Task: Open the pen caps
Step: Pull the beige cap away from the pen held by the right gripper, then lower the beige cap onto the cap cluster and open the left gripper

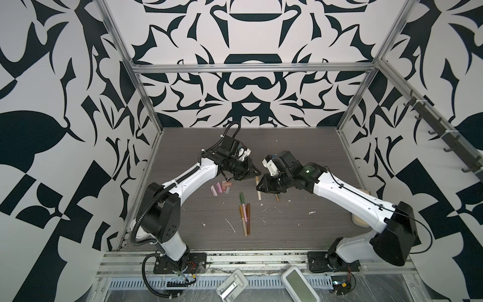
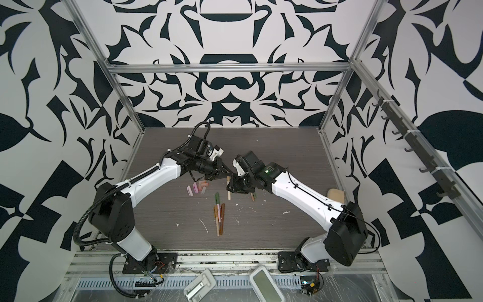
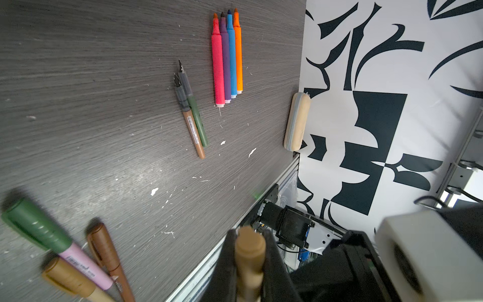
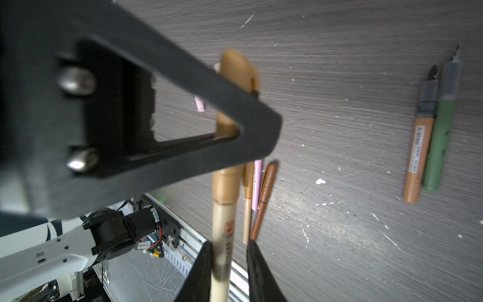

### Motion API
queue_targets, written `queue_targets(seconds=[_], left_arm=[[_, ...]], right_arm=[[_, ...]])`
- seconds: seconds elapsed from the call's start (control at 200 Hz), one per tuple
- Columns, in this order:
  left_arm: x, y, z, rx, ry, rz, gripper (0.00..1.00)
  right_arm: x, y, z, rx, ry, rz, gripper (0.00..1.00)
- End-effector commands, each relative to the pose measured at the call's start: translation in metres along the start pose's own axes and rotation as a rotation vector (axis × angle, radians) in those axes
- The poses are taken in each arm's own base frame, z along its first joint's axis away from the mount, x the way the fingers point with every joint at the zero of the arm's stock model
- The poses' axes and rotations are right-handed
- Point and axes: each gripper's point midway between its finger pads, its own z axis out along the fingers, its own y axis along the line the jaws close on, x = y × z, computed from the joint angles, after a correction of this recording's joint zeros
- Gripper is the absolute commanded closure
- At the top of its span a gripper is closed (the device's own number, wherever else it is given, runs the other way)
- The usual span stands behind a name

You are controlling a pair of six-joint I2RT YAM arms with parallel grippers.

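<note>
A tan pen (image 1: 258, 189) is held level above the table between both arms. My left gripper (image 3: 249, 235) is shut on its tan pen cap (image 3: 249, 247); the cap (image 4: 236, 70) also shows in the right wrist view, behind a black left finger (image 4: 183, 117). My right gripper (image 4: 230, 243) is open around the cream barrel (image 4: 222, 235): one finger touches it, the other stands off. Loose pink and peach pen caps (image 1: 220, 187) lie left of centre. Capped pens (image 1: 244, 211) lie mid-table. Uncapped bright pens (image 3: 227, 57) and a brown and green pair (image 3: 193, 115) lie apart.
A beige eraser block (image 3: 296, 121) leans at the table's right wall. White flecks (image 1: 231, 226) dot the dark wood table (image 1: 300, 222). Two white devices (image 1: 300, 286) rest on the front rail. Metal frame posts stand at the table's corners.
</note>
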Motion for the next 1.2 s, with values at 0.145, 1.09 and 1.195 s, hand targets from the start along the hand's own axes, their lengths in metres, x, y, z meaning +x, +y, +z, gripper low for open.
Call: queue_targets(seconds=[0.145,1.09,1.195], left_arm=[[-0.005,-0.016,-0.002,0.028,0.006,0.007,1.00],[-0.064,0.166,-0.132,-0.763,-0.185,-0.189,1.00],[-0.026,0.205,-0.142,-0.775,-0.156,-0.306,1.00]], right_arm=[[-0.008,-0.001,0.005,0.010,0.000,-0.003,0.73],[0.051,-0.047,0.005,0.161,-0.035,0.038,1.00],[0.035,-0.062,0.005,0.258,-0.041,0.018,1.00]])
